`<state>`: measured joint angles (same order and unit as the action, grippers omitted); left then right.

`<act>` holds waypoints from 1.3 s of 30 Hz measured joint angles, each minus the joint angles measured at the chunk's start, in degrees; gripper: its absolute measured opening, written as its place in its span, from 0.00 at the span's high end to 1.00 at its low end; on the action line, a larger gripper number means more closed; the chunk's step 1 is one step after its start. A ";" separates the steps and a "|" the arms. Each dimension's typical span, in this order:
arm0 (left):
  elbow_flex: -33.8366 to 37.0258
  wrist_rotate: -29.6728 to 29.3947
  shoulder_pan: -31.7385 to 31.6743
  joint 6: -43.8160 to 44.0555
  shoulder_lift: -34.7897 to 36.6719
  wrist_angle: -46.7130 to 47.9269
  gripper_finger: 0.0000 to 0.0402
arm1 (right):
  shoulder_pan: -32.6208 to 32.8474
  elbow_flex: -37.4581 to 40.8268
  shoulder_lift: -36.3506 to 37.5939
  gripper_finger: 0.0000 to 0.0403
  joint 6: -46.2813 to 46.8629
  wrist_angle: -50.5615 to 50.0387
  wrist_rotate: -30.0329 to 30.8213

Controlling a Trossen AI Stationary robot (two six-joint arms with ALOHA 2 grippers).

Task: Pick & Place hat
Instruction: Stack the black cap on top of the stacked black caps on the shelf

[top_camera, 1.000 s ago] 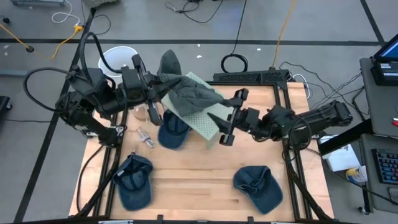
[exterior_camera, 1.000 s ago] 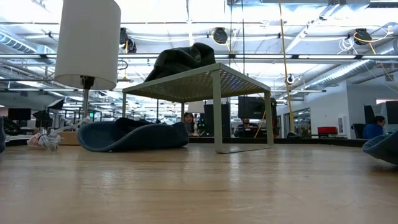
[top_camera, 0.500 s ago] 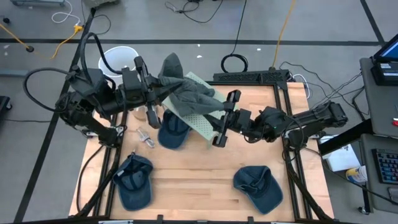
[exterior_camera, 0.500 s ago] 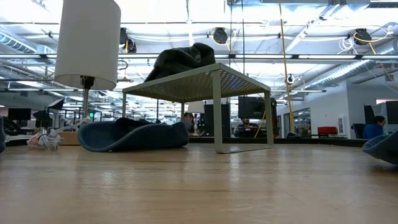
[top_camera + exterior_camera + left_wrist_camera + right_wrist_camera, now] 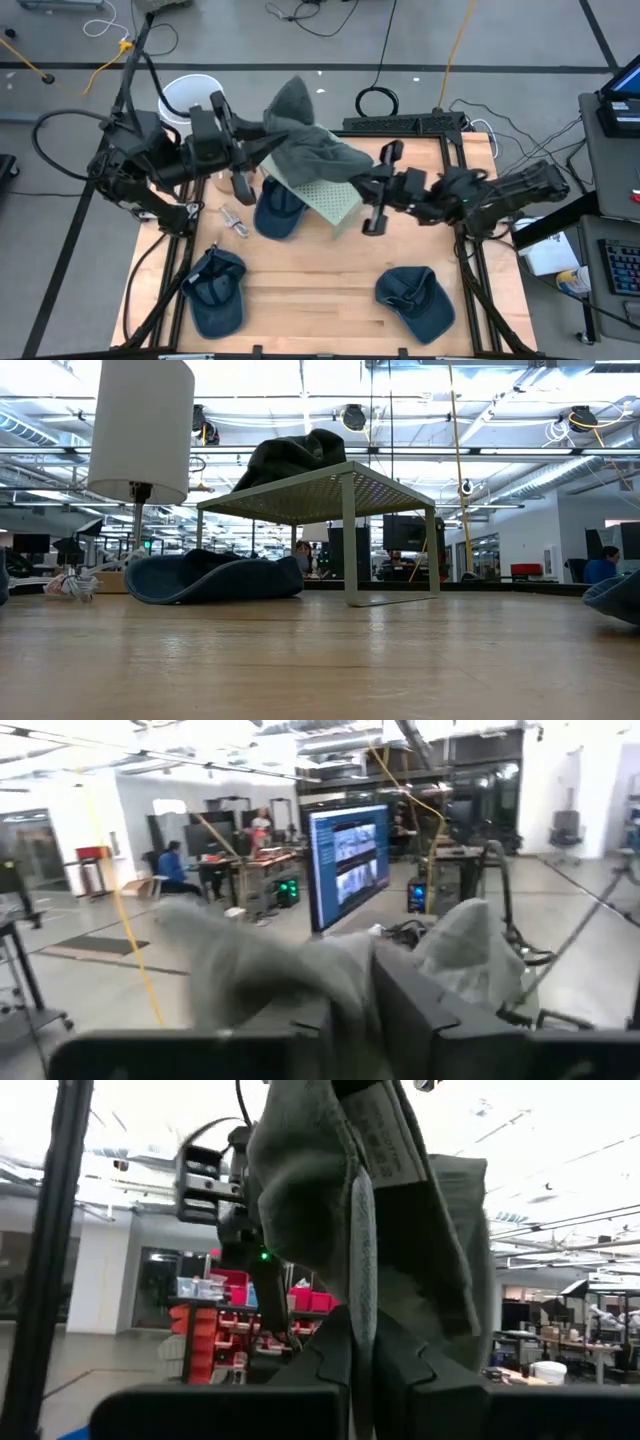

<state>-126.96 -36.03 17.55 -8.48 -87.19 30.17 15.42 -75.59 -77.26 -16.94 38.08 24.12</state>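
Note:
A grey-green hat (image 5: pixel 310 150) hangs bunched in the air above a pale green perforated stand (image 5: pixel 325 190); the low view shows another hat (image 5: pixel 292 458) on the stand's top (image 5: pixel 320 485). My left gripper (image 5: pixel 252 150) is at the hat's left side, starting to open on its cloth. My right gripper (image 5: pixel 362 182) is at the hat's right side, shut on it. One part of the hat stands up in a peak (image 5: pixel 292 98) toward the table's far edge. My left gripper has a fold of the hat's cloth (image 5: pixel 350 982) between its two fingers, coming in about level from the table's left. The hat reaches on past the fingers over the stand. My right gripper pinches the hat's rim with its inner band (image 5: pixel 362 1280) between its two fingers, coming from the table's right and slanting upward. The hat rises above the fingers, and its middle hangs above the stand.
A blue hat (image 5: pixel 278 210) lies under the stand, with two more (image 5: pixel 215 290) (image 5: pixel 415 300) near the table's front edge. A white cylinder (image 5: pixel 187 96) stands at the far left, and a small crumpled thing (image 5: pixel 233 220) lies beside the left arm.
My right gripper was open beside the hat's right edge; it has shut on that edge and risen a little. The hat has spread toward the right, and its peak has shifted right and stands taller.

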 joint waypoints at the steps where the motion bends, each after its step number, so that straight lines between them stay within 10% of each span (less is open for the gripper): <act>1: 0.00 -0.38 0.01 0.14 0.34 -0.07 0.78 | 0.27 0.00 1.08 0.99 0.14 -1.78 0.08; 17: -0.02 5.98 -4.87 12.44 2.01 9.47 0.33 | 6.12 1.90 14.12 0.99 -4.10 -11.75 -0.38; 30: 2.43 15.15 -8.69 16.57 2.36 24.14 0.36 | 2.16 20.23 23.40 0.99 -1.92 6.60 -12.42; 39: 20.78 18.22 -8.53 21.76 8.26 20.25 0.36 | -2.99 24.74 18.87 0.99 6.62 14.70 -19.15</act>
<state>-106.17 -17.81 9.02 13.27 -78.93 50.41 12.43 -50.85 -58.40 -10.32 52.78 4.97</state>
